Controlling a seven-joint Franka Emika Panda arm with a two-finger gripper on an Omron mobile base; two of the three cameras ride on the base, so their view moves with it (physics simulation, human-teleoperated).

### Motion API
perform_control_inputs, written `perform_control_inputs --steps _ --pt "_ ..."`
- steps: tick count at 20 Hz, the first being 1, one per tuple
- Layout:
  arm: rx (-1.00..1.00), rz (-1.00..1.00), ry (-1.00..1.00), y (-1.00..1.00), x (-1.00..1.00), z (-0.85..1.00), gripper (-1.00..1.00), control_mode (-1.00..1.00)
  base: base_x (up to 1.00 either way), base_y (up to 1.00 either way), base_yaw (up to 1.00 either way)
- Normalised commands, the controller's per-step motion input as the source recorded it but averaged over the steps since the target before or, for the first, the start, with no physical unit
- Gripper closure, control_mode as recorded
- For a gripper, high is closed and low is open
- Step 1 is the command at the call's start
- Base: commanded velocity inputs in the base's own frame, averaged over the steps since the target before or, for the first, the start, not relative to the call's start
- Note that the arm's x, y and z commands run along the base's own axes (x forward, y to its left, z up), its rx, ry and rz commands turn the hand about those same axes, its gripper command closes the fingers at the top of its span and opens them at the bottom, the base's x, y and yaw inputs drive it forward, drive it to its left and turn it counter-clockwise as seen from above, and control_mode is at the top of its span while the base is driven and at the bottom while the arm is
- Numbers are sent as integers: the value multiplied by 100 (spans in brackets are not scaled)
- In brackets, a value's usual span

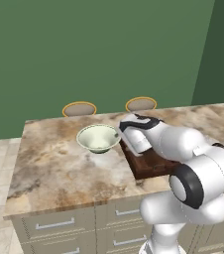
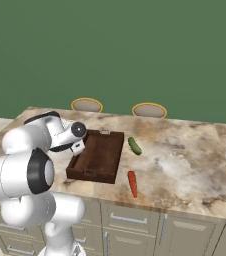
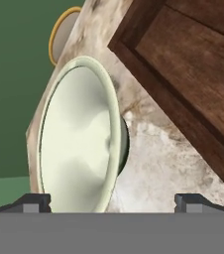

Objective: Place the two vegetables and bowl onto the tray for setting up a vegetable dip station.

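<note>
Bowl close ahead of the wide-open pincer, beside tray.

Directly ahead of the wide-spread dark fingertips lies the round pale cream-green ceramic bowl on the marbled stone counter; the dark brown wooden tray sits just beside it.

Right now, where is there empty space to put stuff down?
The tray holds nothing inside. Bare counter lies right of the cucumber and carrot, and in front of the bowl. It's crowded where the open claw hangs between bowl and tray.
</note>
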Motion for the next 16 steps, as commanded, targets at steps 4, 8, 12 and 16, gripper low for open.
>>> perform_control_inputs --steps 4,8,12,16 --pt "2 0 0 0 4 -17 -100 -100 0 0 0" --pt "2 0 0 0 8 -14 -100 -100 0 0 0" --pt "1 0 0 0 13 -9 -100 -100 0 0 0" --pt "0 0 0 0 13 -11 -100 -100 0 0 0"
